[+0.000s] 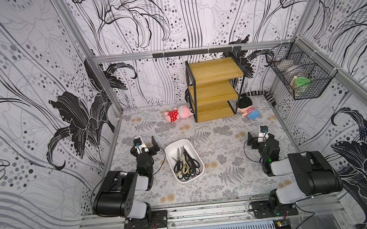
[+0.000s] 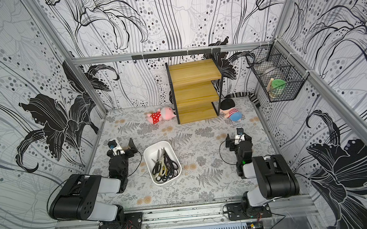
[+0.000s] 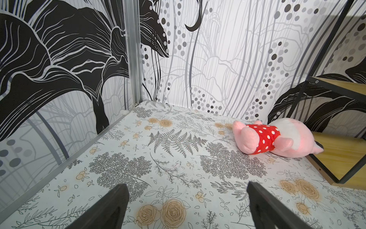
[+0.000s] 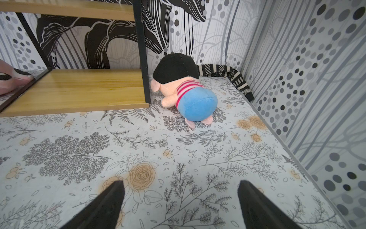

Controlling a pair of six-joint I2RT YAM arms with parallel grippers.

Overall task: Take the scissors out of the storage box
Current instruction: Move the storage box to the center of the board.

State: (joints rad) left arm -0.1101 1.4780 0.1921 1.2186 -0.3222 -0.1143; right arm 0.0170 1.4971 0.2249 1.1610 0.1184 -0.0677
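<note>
Floral-print desk [image 1: 227, 183], lily wallpaper [image 1: 71, 111] all round. In both top views the white storage box [image 1: 174, 146] sits toward the front, left of centre. All the scissors [image 1: 185, 163] are piled inside it, with handles toward the robot and blades pointing away.

How will they handle? My read is steel blades and hard plastic loops, so stiff, fairly weighty for their size and slick along the metal. The loops overlap, so lifting one pair may well drag a neighbour. The best hold looks to be across a handle loop of the topmost pair, or on the shank just past the pivot.

Now the left claw [image 1: 146, 145]: it is near the box's far left corner, jaws spread wide, with nothing in them. The right claw [image 1: 260, 137] is well apart from the box, also wide and empty.

Over to the left wrist view: the claw's two fingers frame bare desk. A pink plush toy [image 3: 265, 138] lies ahead by the wooden shelf [image 3: 336, 156], and the box is out of sight.

Right wrist view: the fingers are splayed over bare desk, gripping nothing. A doll [image 4: 196, 103] in blue shorts lies at the shelf's foot, and no scissors show here either.
</note>
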